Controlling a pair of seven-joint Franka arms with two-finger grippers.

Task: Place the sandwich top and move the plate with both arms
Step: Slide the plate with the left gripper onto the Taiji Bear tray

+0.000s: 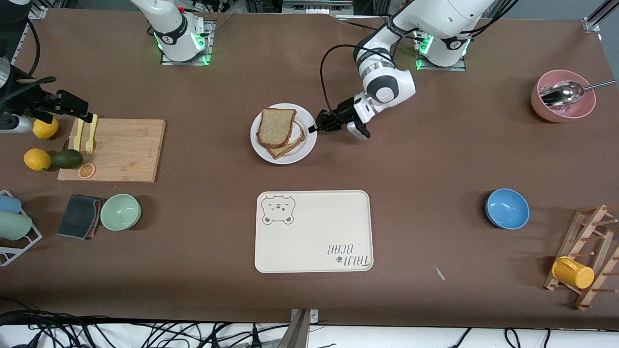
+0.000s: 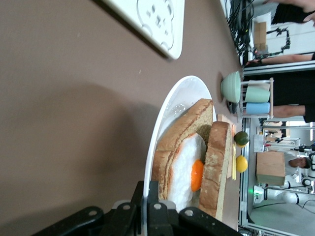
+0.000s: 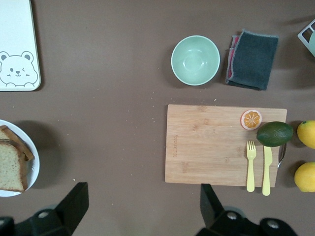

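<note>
Worktop [image 1: 435, 159], brown. Tray [image 1: 313, 232], cream, printed with a bear face and "TAIJI BEAR", nearer the front camera than the plate [image 1: 309, 145]. The plate carries the bread [image 1: 275, 126], which lies on the egg slice [image 2: 189, 169]. Left tool [image 1: 314, 128] is clamped on the plate's rim. Right tool [image 3: 142, 206], fingers spread wide, hangs over the worktop beside the cutting board [image 3: 216, 147].

There are two bread slices: the sandwich top [image 1: 276, 126] and an egg slice [image 1: 289, 145]. There are three bowls, green [image 1: 120, 211], blue [image 1: 507, 208] and pink [image 1: 562, 102], and two lemons [image 1: 37, 159] [image 1: 46, 128]. Two cups [image 1: 13, 225] [image 1: 9, 203] lie in a rack, probably.
</note>
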